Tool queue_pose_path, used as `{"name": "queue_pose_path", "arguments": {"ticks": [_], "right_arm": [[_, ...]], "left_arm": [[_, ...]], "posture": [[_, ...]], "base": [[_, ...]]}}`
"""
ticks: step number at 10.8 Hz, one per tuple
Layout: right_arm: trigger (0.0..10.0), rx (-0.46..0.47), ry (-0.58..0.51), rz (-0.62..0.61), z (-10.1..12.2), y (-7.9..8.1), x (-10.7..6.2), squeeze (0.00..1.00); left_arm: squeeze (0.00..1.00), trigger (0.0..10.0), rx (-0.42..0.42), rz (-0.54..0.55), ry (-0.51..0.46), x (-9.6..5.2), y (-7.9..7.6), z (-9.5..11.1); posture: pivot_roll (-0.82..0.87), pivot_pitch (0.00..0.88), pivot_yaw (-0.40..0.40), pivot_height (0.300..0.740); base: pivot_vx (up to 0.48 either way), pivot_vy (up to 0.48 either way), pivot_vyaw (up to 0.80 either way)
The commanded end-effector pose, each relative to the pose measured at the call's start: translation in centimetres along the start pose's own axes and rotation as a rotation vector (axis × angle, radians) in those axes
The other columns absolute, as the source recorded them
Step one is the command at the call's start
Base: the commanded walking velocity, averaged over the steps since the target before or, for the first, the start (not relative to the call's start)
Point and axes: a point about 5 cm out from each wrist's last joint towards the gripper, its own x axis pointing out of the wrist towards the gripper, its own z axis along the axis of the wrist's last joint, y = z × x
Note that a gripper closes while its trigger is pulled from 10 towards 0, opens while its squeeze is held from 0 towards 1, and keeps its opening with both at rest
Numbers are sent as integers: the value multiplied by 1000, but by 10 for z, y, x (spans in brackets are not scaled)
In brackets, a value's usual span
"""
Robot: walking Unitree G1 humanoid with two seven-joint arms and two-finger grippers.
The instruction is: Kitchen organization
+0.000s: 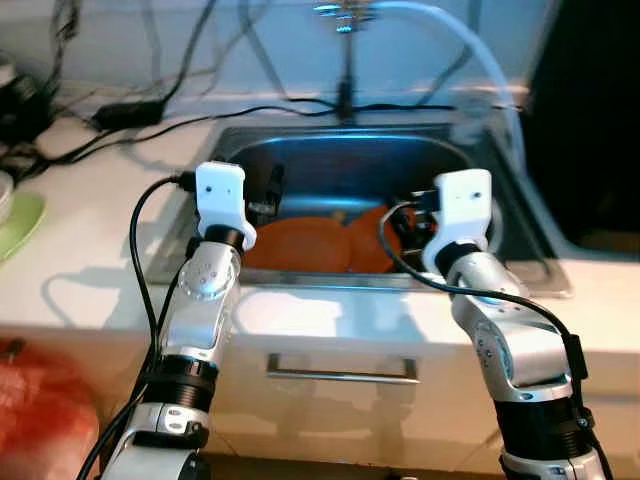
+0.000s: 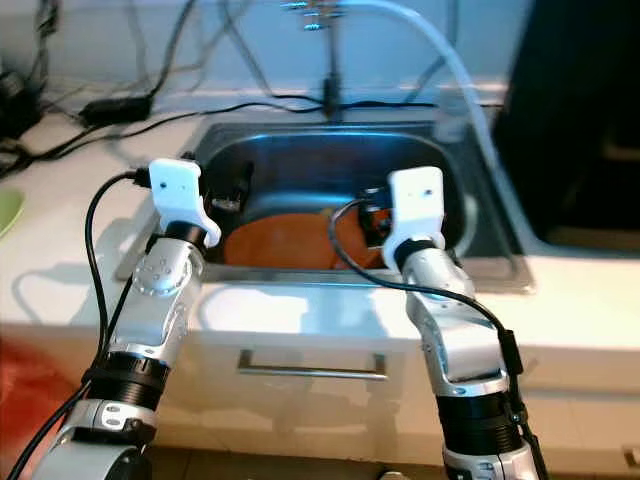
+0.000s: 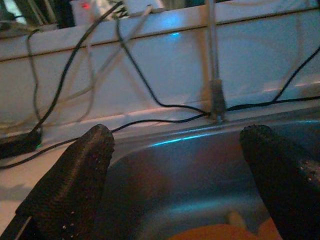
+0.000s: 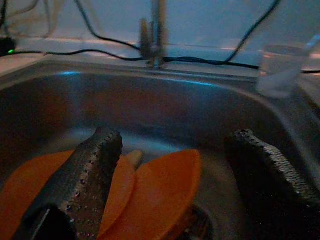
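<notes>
Two orange plates (image 1: 315,243) lie overlapping in the bottom of the steel sink (image 1: 500,165); the right wrist view shows the same plates (image 4: 160,187) with a pale utensil handle (image 4: 134,157) between them. My left gripper (image 1: 268,192) hovers open over the sink's left side, above the plates. Open as well, my right gripper (image 1: 418,212) hangs over the right side, its fingers (image 4: 82,180) spread just above the plates. Nothing sits between either pair of fingers.
A tap (image 1: 345,60) stands behind the sink with a white hose (image 1: 480,55) curving right. Black cables (image 1: 130,110) and a power strip lie on the white counter at the left. A clear cup (image 4: 277,67) sits at the sink's back right. A drawer handle (image 1: 340,372) is below.
</notes>
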Motion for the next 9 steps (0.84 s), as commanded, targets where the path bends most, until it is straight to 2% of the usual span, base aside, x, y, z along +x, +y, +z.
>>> {"name": "queue_pose_path", "arguments": {"ticks": [1, 3, 5, 9], "right_arm": [[10000, 8, -26, -7, 4, 1, 0, 0], [10000, 4, -24, 1, 2, 2, -1, 0], [10000, 9, -31, 21, 3, 4, 1, 0], [10000, 24, -46, 29, 6, 9, 4, 0]], "left_arm": [[0, 10000, -3, -17, -3, 7, -1, 6], [0, 10000, -24, 12, 3, 11, 6, 10], [0, 10000, -24, 63, 28, 9, 20, 7], [0, 10000, -13, 50, 42, 12, 24, 10]], "posture": [[-127, 0, 131, 740], [-116, 0, 119, 740], [-84, 0, 111, 740], [-78, 0, 126, 740]], "base": [[0, 0, 0], [0, 0, 0], [0, 0, 0], [0, 325, 0]]}}
